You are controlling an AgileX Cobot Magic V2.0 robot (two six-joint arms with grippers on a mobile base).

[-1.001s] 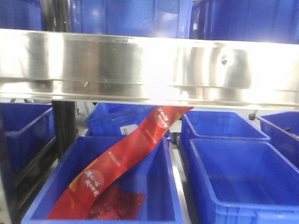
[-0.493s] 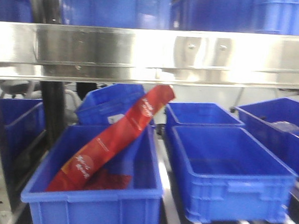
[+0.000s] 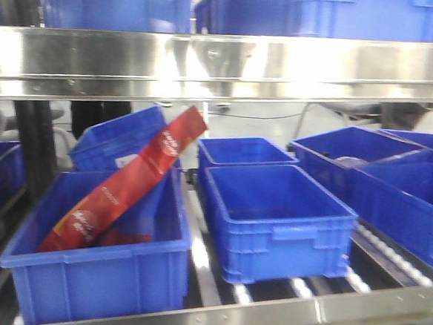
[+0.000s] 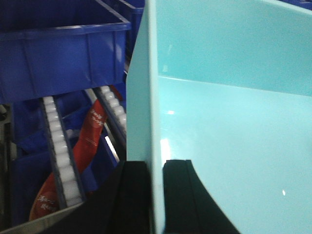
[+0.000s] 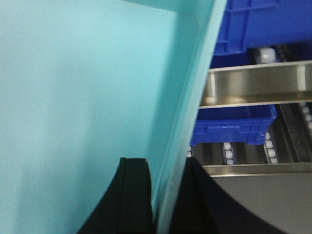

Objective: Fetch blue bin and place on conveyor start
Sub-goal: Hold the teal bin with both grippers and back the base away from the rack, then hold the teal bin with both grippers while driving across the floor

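Observation:
The blue bin (image 4: 229,122) is a pale turquoise tub that fills the left wrist view. My left gripper (image 4: 155,165) is shut on its left wall, one black finger outside and one inside. In the right wrist view the same blue bin (image 5: 83,92) shows its inner face, and my right gripper (image 5: 168,163) is shut on its right wall at the rim. The bin hangs in front of the shelf rack, off the rollers. The conveyor start is out of view. Neither gripper nor the bin shows in the front view.
A stainless roller shelf (image 3: 223,62) crosses the front view, with dark blue crates (image 3: 276,219) on the rollers below. The left crate (image 3: 93,273) holds a long red packet (image 3: 126,186). More dark blue crates stand at the right (image 3: 400,190) and on the upper level.
The front view has shifted: the shelf beam has risen in frame, and the crates with the red packet have slid left and look smaller and farther away.

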